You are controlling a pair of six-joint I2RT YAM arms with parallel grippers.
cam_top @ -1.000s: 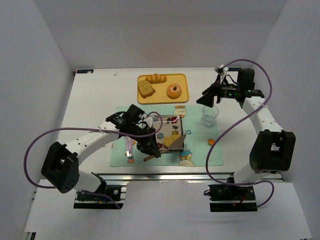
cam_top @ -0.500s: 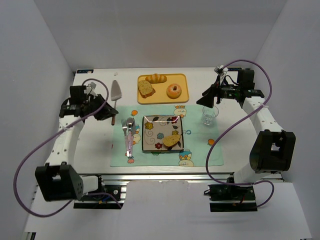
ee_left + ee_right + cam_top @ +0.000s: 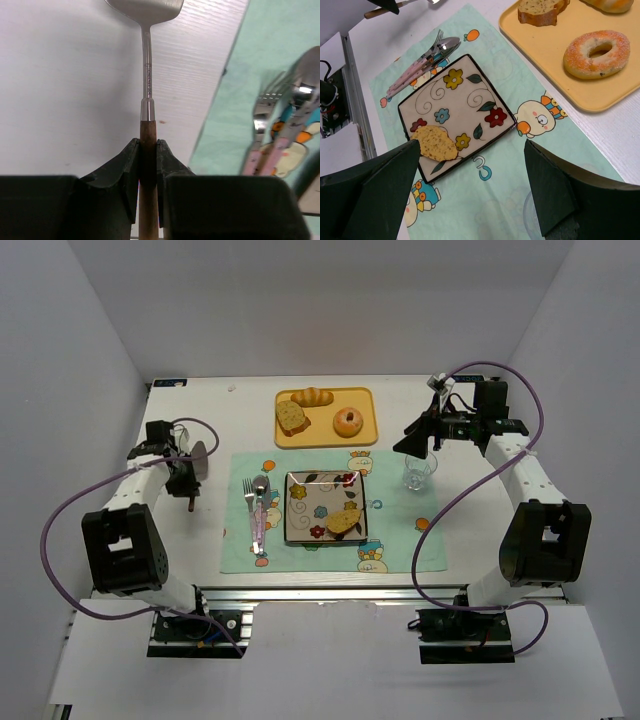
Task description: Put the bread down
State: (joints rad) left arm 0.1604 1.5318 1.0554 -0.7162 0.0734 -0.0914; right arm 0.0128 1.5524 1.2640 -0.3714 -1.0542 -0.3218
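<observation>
The bread (image 3: pixel 345 523) lies flat on the near right part of the flowered square plate (image 3: pixel 300 525) on the green placemat; it also shows in the right wrist view (image 3: pixel 436 144). My left gripper (image 3: pixel 185 478) is at the table's left side, apart from the plate, shut on the wooden handle of a metal spatula (image 3: pixel 146 75) that points away over the white table. In the left wrist view the gripper (image 3: pixel 148 145) clamps the handle on both sides. My right gripper (image 3: pixel 412 440) hovers open and empty near the glass, its fingers (image 3: pixel 380 185) wide apart.
A yellow tray (image 3: pixel 325 436) at the back holds a larger bread slice (image 3: pixel 291 418), a croissant (image 3: pixel 313 397) and a doughnut (image 3: pixel 348 421). A fork and spoon (image 3: pixel 258 510) lie left of the plate. A clear glass (image 3: pixel 419 471) stands right of it.
My left arm has swung from over the plate to the table's left side with the spatula. The bread has stayed on the plate. The right arm has not moved.
</observation>
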